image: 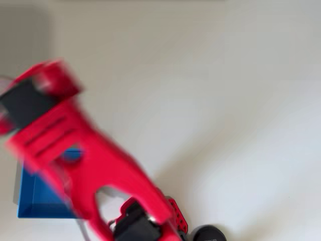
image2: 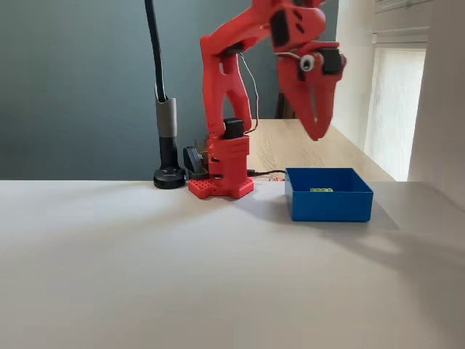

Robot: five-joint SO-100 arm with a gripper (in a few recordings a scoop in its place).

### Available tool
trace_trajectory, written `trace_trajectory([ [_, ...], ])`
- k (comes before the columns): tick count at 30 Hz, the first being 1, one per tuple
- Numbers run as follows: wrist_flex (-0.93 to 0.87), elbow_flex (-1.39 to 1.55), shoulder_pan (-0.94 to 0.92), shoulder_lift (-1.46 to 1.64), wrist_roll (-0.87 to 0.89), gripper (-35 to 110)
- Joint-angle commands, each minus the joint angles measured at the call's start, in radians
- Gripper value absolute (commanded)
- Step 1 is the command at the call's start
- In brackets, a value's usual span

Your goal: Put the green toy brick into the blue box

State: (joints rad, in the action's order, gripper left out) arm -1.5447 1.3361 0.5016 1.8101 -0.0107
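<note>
Blurred and closest to the overhead camera, the red plastic arm (image: 85, 165) covers much of the square, shallow blue plastic box (image: 37, 201). From the fixed view, the small lime-green studded brick (image2: 320, 190) lies inside that box (image2: 330, 207), apparently delivered; the gripper (image2: 317, 134) hangs above it, fingertips together, empty.

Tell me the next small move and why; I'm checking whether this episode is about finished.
Probably just retract the arm toward its base. In the fixed view the green toy brick already lies inside the blue box, and the gripper hangs above the box with nothing visible between its fingers, which appear closed. Nothing seems left to place, so pulling clear looks like the sensible step.
</note>
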Motion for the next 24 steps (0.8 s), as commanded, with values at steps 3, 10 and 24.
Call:
trace_trajectory([
  [3, 0.192, 0.163, -0.295, 0.072, -0.061, 0],
  [10, 0.348, 0.376, -0.483, 0.077, -0.064, 0],
  [24, 0.546, 0.761, -0.508, 0.396, -0.091, 0],
])
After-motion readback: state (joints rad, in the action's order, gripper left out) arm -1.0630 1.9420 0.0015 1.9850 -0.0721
